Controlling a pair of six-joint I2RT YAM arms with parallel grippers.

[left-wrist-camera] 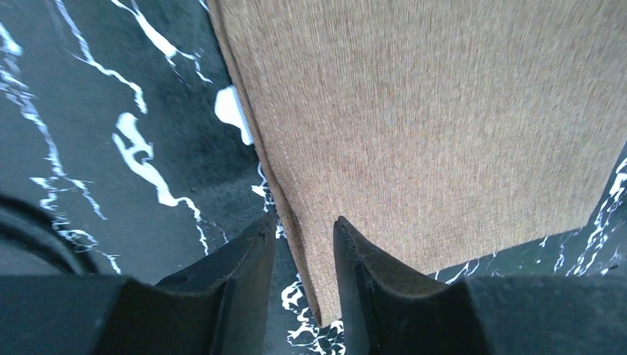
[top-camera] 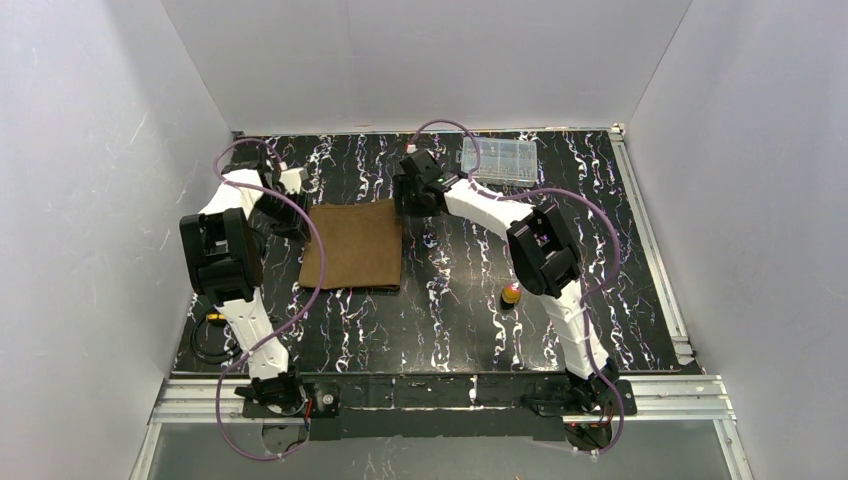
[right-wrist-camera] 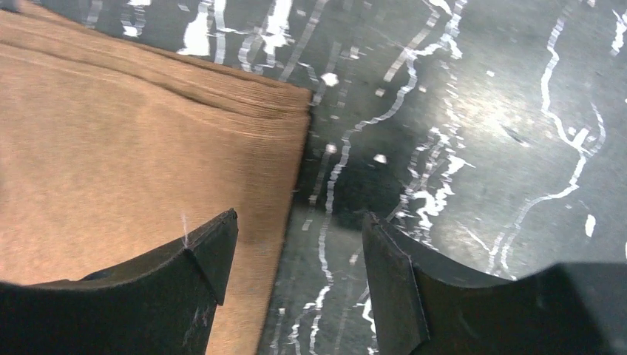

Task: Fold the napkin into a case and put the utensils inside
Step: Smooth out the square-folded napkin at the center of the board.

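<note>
L gripper (left-wrist-camera: 304, 222) near-closed; R gripper (right-wrist-camera: 300, 218) spread wide.

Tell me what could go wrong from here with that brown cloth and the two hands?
1. The left hand straddles a side edge of the napkin with a narrow gap; closing there, it may catch only some folded layers and spoil the fold.
2. The right hand is open, one finger over cloth, one over bare table; closing could drag or bunch that edge.
3. A small orange-headed piece lies close beside the right arm; a swing might knock it.

White walls (top-camera: 420, 60) 3 sides, blk marbled tabletop (top-camera: 450, 330).
</note>
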